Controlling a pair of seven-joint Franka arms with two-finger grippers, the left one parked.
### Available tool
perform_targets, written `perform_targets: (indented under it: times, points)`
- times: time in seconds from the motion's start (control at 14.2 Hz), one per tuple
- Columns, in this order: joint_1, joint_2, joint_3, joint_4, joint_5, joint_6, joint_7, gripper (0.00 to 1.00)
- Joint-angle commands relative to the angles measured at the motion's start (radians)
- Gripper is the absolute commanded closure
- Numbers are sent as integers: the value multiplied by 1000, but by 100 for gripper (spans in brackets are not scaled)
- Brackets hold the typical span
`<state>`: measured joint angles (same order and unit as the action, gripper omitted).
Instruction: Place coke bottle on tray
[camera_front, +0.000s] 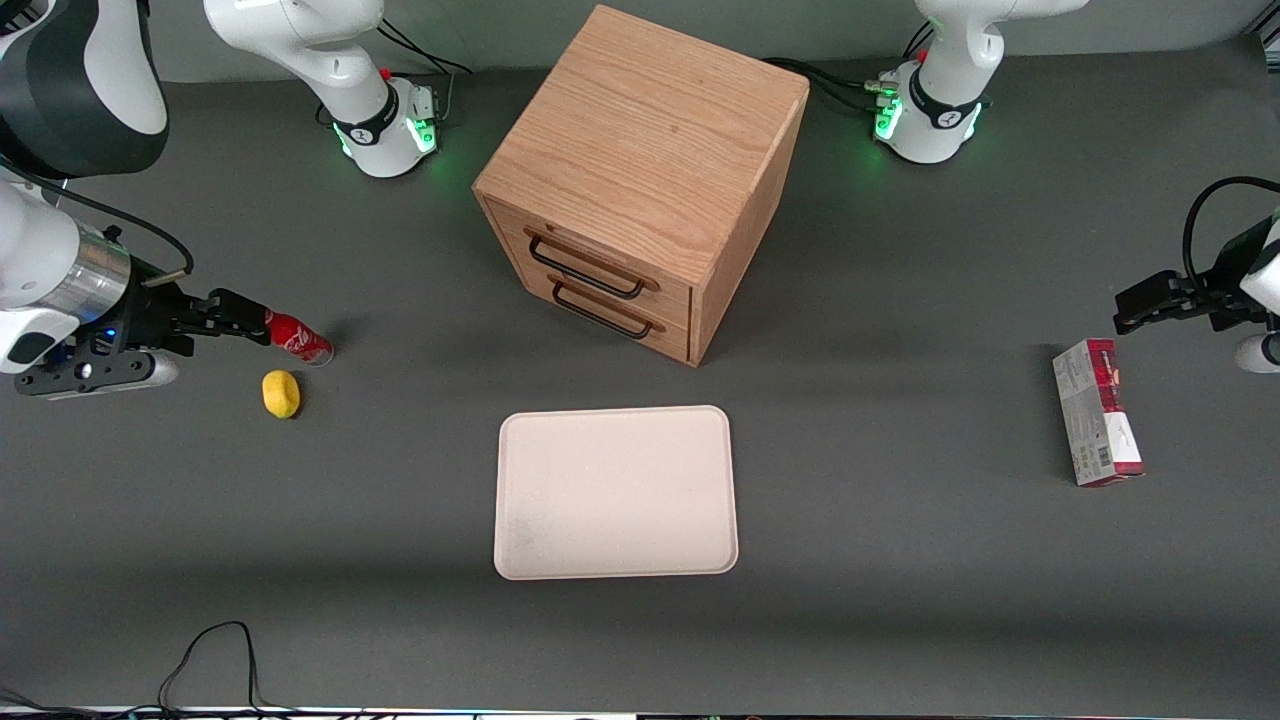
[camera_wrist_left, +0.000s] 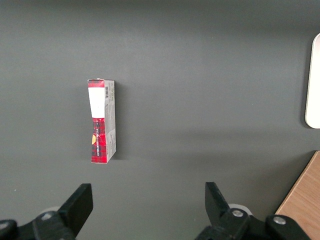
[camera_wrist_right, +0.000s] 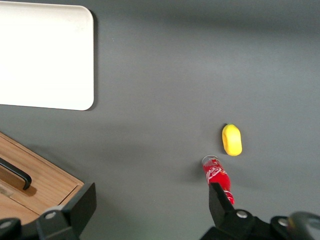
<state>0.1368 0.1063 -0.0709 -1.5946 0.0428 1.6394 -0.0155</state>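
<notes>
A: What's closest to you in the front view?

B: A black cable (camera_front: 215, 650) at the lower edge. Above it, in the lower middle of the frame, the tray (camera_front: 616, 492) lies flat on the worktop (camera_front: 900, 300) with nothing on it.

A: And the bottle (camera_front: 298, 340)?

B: You'll find it standing upright at the working arm's end, well apart from the tray. A yellow lump (camera_front: 281, 393) sits just beside it, nearer the camera.

A: Is the claw (camera_front: 215, 325) holding it?

B: No. Your claw is high above the bottle's capped end with its fingers spread wide. One finger (camera_wrist_right: 218, 197) overlaps that end in the wrist view; it doesn't touch.

A: Anything else?

B: The cabinet (camera_front: 640, 170) at upper middle, and a carton (camera_front: 1097, 425) toward the parked arm's end.
</notes>
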Motion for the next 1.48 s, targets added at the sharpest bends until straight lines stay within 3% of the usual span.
perform_targets:
  times: [0.0, 1.13, 1.41]
  points:
    - [-8, 0, 3, 41, -12, -86, 20, 0]
    - [-14, -7, -12, 48, -14, -116, 5, 0]
    - [-14, -136, -67, -109, -18, -110, -72, 0]
